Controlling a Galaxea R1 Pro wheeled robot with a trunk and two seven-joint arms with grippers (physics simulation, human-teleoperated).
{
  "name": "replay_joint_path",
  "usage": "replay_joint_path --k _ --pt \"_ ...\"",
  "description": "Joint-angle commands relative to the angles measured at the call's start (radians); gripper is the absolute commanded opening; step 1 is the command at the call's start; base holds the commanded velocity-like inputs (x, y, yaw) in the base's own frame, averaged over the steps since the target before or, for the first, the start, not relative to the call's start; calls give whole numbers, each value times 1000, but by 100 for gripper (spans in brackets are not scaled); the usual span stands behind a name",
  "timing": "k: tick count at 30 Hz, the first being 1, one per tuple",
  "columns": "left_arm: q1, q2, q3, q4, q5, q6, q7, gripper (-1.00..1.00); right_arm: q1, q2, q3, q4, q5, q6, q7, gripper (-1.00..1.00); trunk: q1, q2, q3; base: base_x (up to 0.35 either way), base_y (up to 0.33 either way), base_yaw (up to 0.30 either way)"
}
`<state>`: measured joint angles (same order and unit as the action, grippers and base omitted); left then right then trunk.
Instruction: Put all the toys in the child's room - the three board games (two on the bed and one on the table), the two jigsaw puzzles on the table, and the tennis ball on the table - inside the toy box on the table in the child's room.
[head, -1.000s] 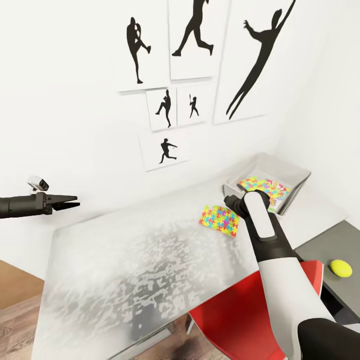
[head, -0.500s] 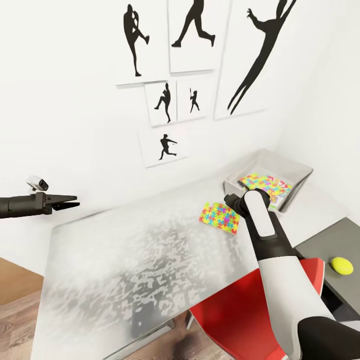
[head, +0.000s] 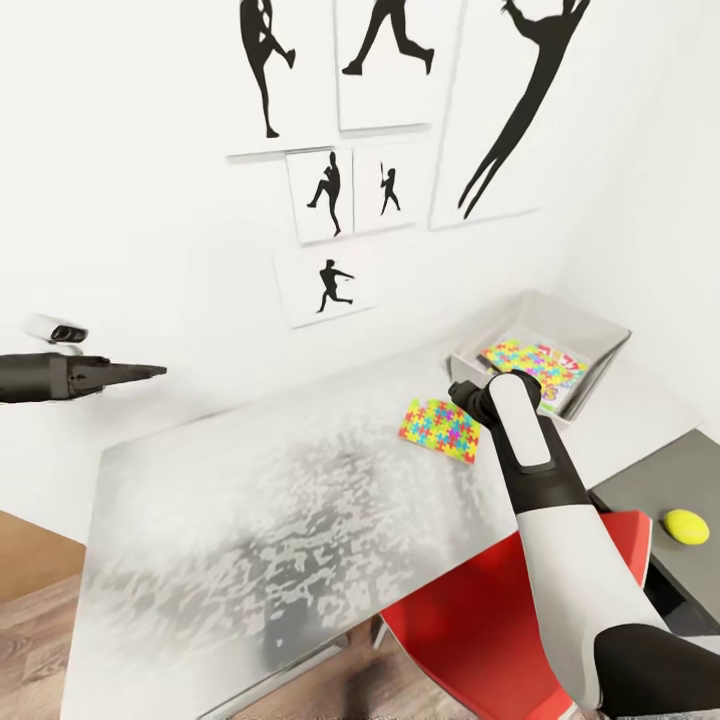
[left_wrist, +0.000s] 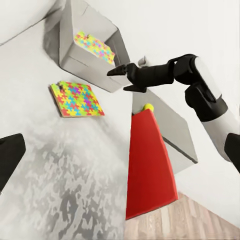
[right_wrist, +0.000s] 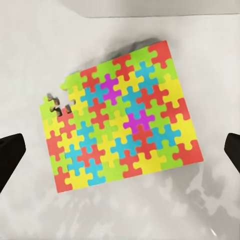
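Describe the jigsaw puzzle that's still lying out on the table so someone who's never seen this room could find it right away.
On the long pale table under the baseball silhouette pictures, look beside the grey toy box near the corner. The loose jigsaw puzzle lies flat on the tabletop below the right gripper. Unlike the puzzle in the box, it lies outside, with one corner missing pieces.

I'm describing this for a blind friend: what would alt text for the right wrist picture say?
A multicoloured jigsaw puzzle lies flat on the pale table, with a few pieces missing at one corner. The right tool hovers open above it, its two dark fingertips showing at opposite edges of the picture.
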<state>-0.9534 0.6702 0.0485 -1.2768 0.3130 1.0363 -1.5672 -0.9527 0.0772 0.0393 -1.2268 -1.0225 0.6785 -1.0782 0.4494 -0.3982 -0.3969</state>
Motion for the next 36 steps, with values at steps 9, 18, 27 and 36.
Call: replay_joint_path --k 9,18,27,36 --pt "-2 3 2 -80 16 11 -4 100 -20 0 0 0 -5 7 -8 100 1 -2 -17 0 0 0" --pt "-1 3 1 -94 17 11 -4 100 -34 0 1 1 -5 7 -8 100 1 -2 -31 0 0 0" --pt "-1 3 0 -98 17 11 -4 100 -35 0 0 1 -4 7 -8 100 1 -2 -46 0 0 0" --pt "-1 2 4 -99 18 11 -4 100 -47 0 -1 -3 1 6 -8 100 1 -2 -61 0 0 0"
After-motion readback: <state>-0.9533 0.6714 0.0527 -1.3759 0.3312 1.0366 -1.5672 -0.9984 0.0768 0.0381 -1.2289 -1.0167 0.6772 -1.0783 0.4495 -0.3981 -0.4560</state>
